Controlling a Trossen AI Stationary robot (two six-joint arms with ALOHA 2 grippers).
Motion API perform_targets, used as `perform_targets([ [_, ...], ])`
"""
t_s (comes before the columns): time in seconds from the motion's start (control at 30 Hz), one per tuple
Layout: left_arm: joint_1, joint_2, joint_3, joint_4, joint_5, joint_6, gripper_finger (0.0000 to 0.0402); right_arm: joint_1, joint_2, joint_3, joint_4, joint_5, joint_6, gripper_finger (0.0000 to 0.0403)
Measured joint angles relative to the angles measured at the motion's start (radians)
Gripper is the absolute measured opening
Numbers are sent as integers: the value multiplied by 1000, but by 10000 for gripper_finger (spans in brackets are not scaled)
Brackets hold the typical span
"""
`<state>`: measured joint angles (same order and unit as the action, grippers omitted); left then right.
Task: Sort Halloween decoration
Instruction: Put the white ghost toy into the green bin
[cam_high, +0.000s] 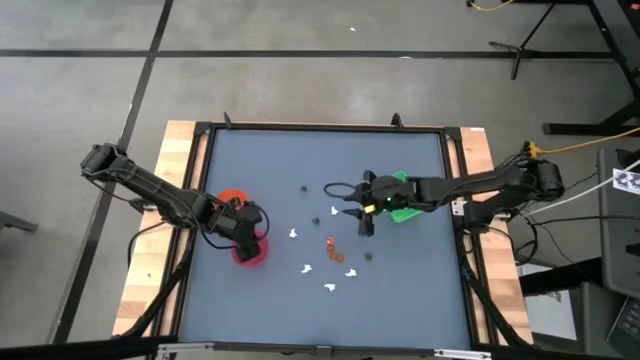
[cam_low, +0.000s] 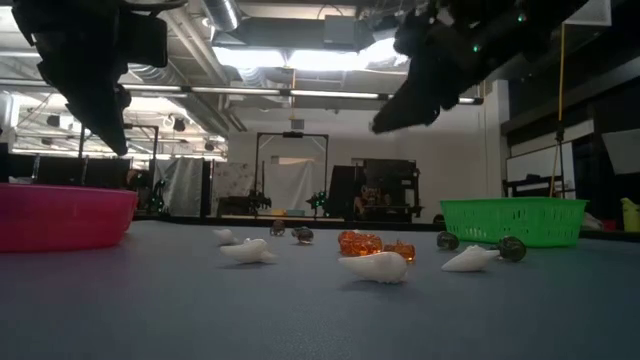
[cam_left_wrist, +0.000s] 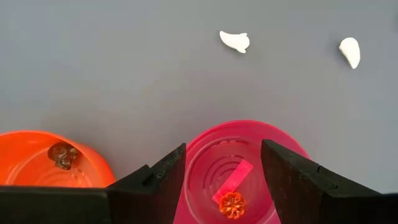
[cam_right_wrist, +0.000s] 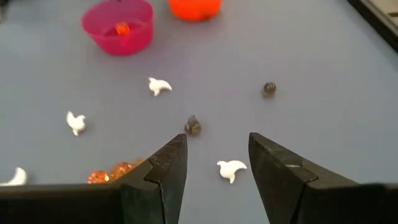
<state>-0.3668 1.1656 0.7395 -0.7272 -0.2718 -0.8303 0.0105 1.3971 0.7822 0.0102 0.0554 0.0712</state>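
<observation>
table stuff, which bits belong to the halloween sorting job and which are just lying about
Job: white pieces, dark pieces, orange pieces, pink bowl, orange bowl, green tray.
Lying about: cables and a stand on the floor.

4 views. High cam is looking straight down on the whole table, far off, both arms in frame. Low cam is sitting at tabletop height, looking level across into the room; pieces are showing close up, arms dropping in from above. Left wrist cam is looking down past the left gripper, very near, pink bowl right under the fingers, orange bowl beside it. Right wrist cam is looking forward past the right gripper across the scattered pieces. Both wrist views and the high view are sharing the 2 bowls; low view is catching the pink one only.
</observation>
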Motion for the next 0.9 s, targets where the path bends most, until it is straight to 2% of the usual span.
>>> perform_targets([
  [0.47, 0, 0, 0, 41, -1, 1, 192, 9, 195, 0, 150, 89, 2, 172],
  [0.67, 0, 0, 0, 41, -1, 0, 192, 9, 243, 0, 154, 151, 2, 172],
  [0.9, 0, 0, 0, 41, -8, 0, 192, 9, 297, 0, 157, 155, 3, 172],
])
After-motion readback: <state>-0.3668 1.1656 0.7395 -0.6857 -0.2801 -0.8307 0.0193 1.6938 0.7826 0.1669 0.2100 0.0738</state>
